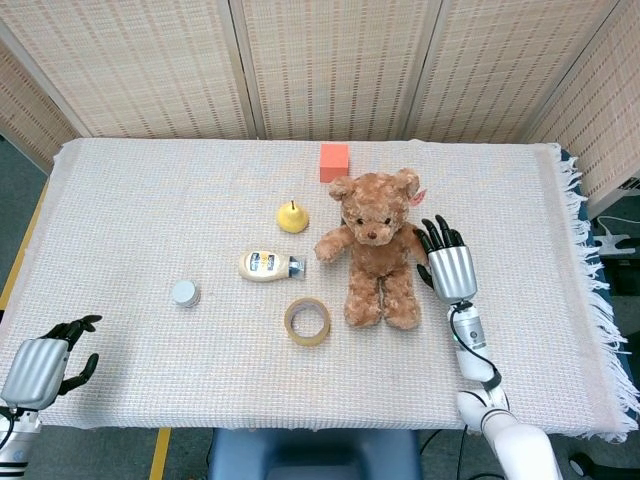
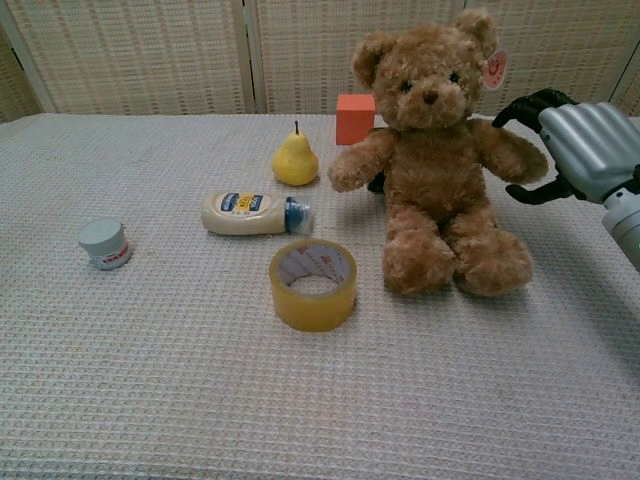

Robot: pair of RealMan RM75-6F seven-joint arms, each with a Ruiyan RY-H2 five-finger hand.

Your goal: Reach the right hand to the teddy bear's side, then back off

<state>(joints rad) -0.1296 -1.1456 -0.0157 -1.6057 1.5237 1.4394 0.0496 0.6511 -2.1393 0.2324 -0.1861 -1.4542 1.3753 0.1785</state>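
Teddy bear (image 1: 376,245) centre table. Block (image 1: 334,162) at its 11 o'clock, pear (image 1: 292,216) and bottle (image 1: 268,265) at 9, tape roll (image 1: 307,321) at 7, right hand (image 1: 449,265) just beside at 3.

My right hand (image 1: 449,266) sits right of centre in the head view and at the right edge of the chest view (image 2: 580,150). Its silver back faces up, dark fingers (image 2: 524,105) spread and slightly curled, holding nothing. My forearm runs down to the lower right. My left hand (image 1: 40,365) rests at the lower left corner, fingers loosely curled and apart, empty.
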